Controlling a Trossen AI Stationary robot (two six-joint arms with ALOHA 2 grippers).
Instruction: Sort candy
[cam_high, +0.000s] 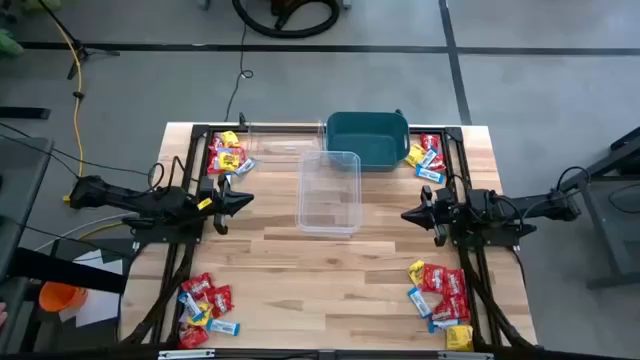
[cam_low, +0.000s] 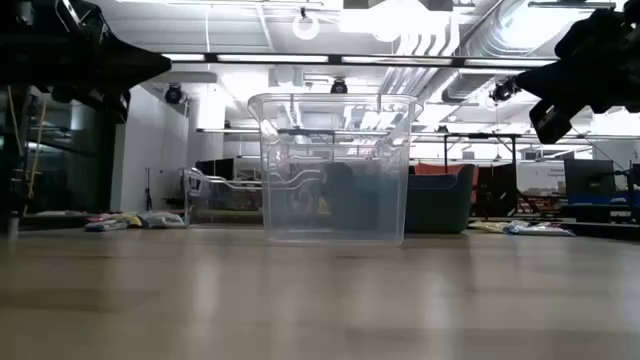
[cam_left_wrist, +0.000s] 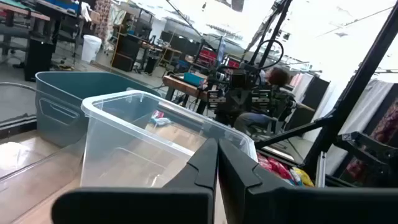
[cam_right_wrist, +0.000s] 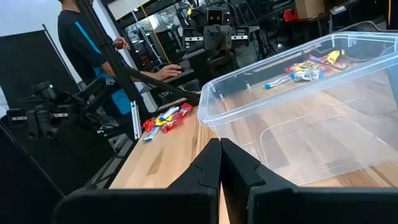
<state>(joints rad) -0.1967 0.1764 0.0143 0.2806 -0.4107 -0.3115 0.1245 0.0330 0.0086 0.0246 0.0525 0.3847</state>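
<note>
I am looking down on the wooden table (cam_high: 300, 260) and seeing both arms hanging level above it, facing each other across a clear plastic tub (cam_high: 329, 192) that is standing in the middle. The left gripper (cam_high: 243, 198) is sitting at the table's left side with its two dark fingers pressed together, pinching nothing; in its wrist view the fingers (cam_left_wrist: 214, 163) are meeting in a thin seam and pointing at the tub's near wall. The right gripper (cam_high: 408, 214) is waiting on the right side, its fingers likewise squeezed together and empty, aimed at the tub's other wall. Neither gripper is touching the tub. Behind the clear tub, touching or just beside its far edge, a teal bin (cam_high: 367, 138) is standing at the back of the table, and a second clear tub (cam_high: 283, 140) is lying to its left. The candy is lying in four heaps of red, yellow and light blue packets, one near each corner: a back-left heap (cam_high: 227, 157), a back-right heap (cam_high: 426, 156), a front-left heap (cam_high: 204, 308) and a front-right heap (cam_high: 441, 302). I am seeing both clear tubs standing empty. A person in a dark shirt (cam_right_wrist: 84, 43) is standing beyond the table's edge in the right wrist view.
</note>
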